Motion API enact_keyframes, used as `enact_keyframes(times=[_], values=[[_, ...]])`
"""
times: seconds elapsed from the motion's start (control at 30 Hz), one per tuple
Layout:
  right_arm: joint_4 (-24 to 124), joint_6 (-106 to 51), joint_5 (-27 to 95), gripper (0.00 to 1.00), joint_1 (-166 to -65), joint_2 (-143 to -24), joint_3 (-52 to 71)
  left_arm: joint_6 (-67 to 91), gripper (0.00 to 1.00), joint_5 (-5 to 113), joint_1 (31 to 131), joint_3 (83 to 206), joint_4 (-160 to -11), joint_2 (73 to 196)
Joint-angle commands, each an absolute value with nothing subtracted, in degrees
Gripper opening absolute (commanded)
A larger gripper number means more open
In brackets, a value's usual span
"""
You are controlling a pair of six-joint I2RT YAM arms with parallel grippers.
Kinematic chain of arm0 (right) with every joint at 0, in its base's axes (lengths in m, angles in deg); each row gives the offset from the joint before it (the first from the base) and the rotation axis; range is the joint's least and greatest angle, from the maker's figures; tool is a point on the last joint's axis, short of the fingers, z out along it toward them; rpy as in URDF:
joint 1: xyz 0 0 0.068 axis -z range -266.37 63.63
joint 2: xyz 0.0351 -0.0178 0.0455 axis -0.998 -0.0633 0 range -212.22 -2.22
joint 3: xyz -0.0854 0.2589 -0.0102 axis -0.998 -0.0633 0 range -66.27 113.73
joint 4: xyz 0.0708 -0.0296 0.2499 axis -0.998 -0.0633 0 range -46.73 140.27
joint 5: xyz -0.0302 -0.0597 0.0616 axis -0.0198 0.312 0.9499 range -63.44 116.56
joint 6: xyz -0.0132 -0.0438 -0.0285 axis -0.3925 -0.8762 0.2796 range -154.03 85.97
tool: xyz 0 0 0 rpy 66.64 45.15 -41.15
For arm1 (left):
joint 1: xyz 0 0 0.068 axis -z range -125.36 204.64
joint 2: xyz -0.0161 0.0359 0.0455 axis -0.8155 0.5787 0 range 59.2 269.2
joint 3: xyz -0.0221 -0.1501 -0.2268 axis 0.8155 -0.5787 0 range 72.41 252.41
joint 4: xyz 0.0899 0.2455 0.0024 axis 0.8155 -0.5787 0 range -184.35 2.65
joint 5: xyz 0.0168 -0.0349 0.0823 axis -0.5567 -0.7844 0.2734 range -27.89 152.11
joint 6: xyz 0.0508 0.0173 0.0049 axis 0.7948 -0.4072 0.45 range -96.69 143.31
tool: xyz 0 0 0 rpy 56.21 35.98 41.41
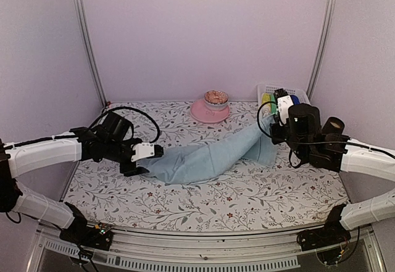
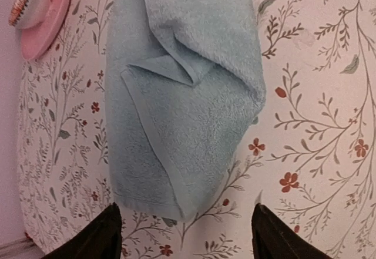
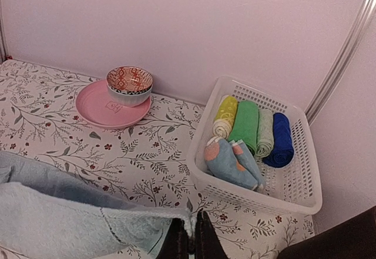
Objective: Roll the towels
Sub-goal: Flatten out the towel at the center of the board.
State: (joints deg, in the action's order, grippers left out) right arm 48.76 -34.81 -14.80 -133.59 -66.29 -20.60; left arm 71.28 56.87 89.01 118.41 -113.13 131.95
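Note:
One pale blue towel (image 1: 203, 158) lies stretched across the middle of the flowered table, loosely folded lengthwise. Its left end (image 2: 188, 112) rests flat on the table, just ahead of my left gripper (image 2: 185, 229). That gripper (image 1: 148, 160) is open, its two dark fingers apart with the towel's end showing between them. My right gripper (image 3: 191, 224) is shut on the towel's right corner (image 3: 70, 218), pinching the hemmed edge and holding that end well above the table (image 1: 271, 133).
A pink plate (image 1: 208, 113) with a patterned bowl (image 1: 216, 97) on it stands at the back centre. A white basket (image 3: 294, 194) at the back right holds several rolled cloths (image 3: 247, 124) in yellow, green, blue and a pattern. Walls close in on three sides.

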Motion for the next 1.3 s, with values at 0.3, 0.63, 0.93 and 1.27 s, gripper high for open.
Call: enact_keyframes(times=[0.3,0.63,0.93,1.27], values=[[46.6,-30.1,-10.2,0.02,-133.6,-67.4,-22.7,64.6,0.87,46.4,82.6,125.4,-112.5,143.1],[48.1,-29.9,-9.1,0.02,-134.0,-70.0,-23.6,69.2,0.81,40.7,84.6,141.2,-111.3,162.3],[49.4,-30.5,-9.0,0.02,-134.1,-71.0,-24.3,67.5,0.56,37.9,86.1,158.5,-120.6,179.6],[49.7,-30.5,-7.6,0.02,-134.3,-71.1,-24.3,69.4,0.37,32.6,85.2,162.6,-124.2,183.0]])
